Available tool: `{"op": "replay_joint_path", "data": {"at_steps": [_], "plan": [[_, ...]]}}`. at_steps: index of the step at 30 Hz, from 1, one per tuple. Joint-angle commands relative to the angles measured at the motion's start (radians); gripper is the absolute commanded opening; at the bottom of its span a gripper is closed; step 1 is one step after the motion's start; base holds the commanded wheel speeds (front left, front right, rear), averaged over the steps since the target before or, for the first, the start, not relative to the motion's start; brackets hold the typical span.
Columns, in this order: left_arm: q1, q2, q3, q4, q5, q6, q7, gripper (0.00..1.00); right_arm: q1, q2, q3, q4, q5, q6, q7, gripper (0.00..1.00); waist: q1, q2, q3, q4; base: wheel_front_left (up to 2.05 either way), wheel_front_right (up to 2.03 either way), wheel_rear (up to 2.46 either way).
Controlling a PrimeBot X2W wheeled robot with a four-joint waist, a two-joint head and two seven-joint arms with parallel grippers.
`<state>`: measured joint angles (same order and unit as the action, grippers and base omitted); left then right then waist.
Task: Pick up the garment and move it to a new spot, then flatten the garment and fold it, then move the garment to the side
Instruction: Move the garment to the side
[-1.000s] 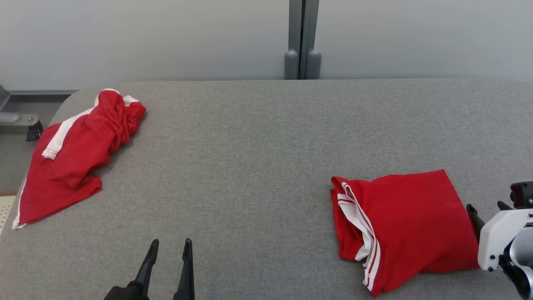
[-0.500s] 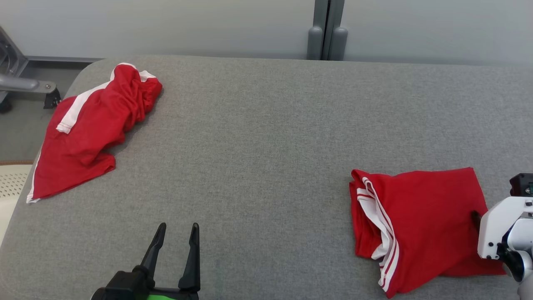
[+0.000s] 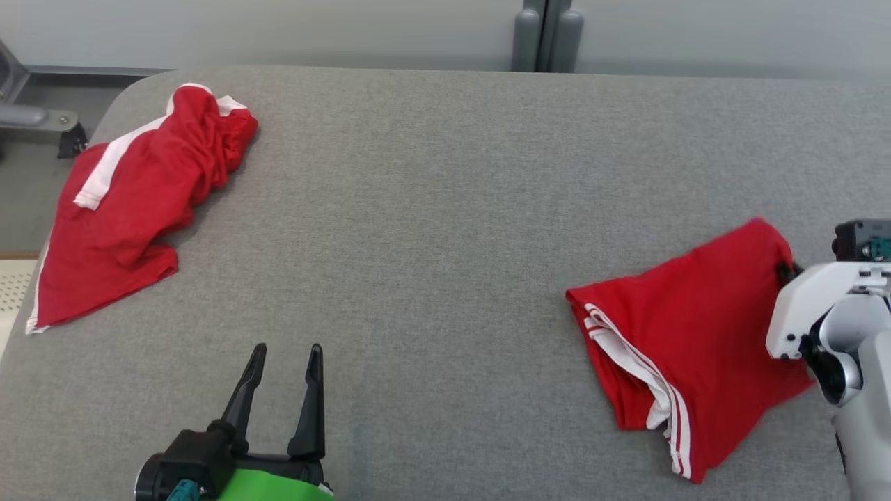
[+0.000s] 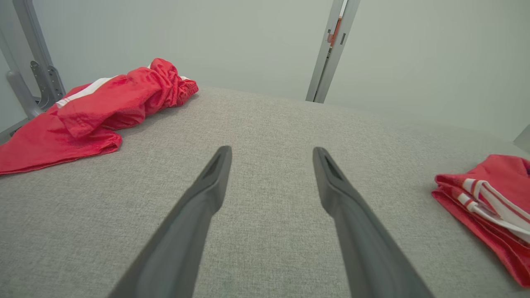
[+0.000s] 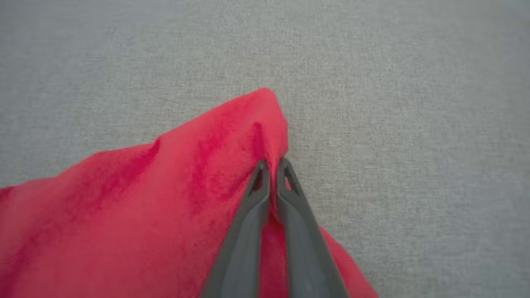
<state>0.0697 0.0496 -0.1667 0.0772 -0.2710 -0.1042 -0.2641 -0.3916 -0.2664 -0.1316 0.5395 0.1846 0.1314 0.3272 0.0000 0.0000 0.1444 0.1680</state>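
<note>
Since a second ago, the right claw [image 5: 273, 163] has snapped shut on one corner of the folded garment [image 3: 679, 327] and pulled it up into a little peak. Before that the claw was wide and the red cloth lay flat. Seen from the right wrist, the two dark fingers [image 5: 248, 223] are pressed close together with a thin bit of red cloth pinched between them. That picture is a bit soft, so the folds are hard to make out. From the head, the tips of this claw are mostly hidden behind its white wrist [image 3: 807, 306] and the cloth. The wrist also covers the right side of the garment. The folded garment sits near the right edge of the grey surface [image 3: 431, 209], with its white stripes facing the middle. The left claw [image 3: 285, 351] hangs wide and holds nothing, near the front edge. Its base is cut off at the bottom. A crumpled garment [image 3: 132, 209], red with white trim, lies at the far left corner and reaches the left edge.
</note>
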Motion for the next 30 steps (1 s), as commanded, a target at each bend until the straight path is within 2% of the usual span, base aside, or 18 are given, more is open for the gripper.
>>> {"op": "replay_joint_path", "data": {"at_steps": [1,6,11,19,24,30], "plan": [[-0.011,0.002,0.005,-0.007,-0.002,-0.002,0.000,1.00,-0.024,-0.014,0.008,-0.009,-0.004,-0.001,-0.017,0.00,0.0000,0.0000,0.019,-0.052,0.00,0.00,0.00],[-0.038,0.002,0.014,-0.033,0.025,-0.013,0.000,1.00,-0.132,-0.015,-0.045,-0.021,-0.052,-0.001,-0.075,0.00,0.0000,0.0000,0.096,-0.137,0.00,0.00,0.00],[-0.080,0.022,0.016,-0.053,0.056,-0.025,0.000,1.00,-0.248,0.010,-0.199,-0.019,-0.158,-0.002,-0.154,0.00,0.0000,0.0000,0.204,-0.178,0.00,0.00,0.00],[-0.122,0.081,0.005,-0.079,0.039,-0.027,0.000,1.00,-0.408,0.002,-0.502,-0.010,-0.367,-0.002,-0.202,0.00,0.0000,0.0000,0.303,-0.150,0.00,0.00,0.00],[-0.103,0.115,0.016,-0.091,0.031,-0.027,0.000,1.00,-0.482,-0.008,-0.636,-0.021,-0.474,-0.002,-0.206,0.00,0.0000,0.0000,0.326,-0.135,0.00,0.00,0.00],[-0.106,0.129,0.022,-0.101,0.026,-0.027,0.000,1.00,-0.532,-0.013,-0.767,-0.024,-0.581,-0.002,-0.225,0.00,0.0000,0.0000,0.339,-0.126,0.00,0.00,0.00]]}}
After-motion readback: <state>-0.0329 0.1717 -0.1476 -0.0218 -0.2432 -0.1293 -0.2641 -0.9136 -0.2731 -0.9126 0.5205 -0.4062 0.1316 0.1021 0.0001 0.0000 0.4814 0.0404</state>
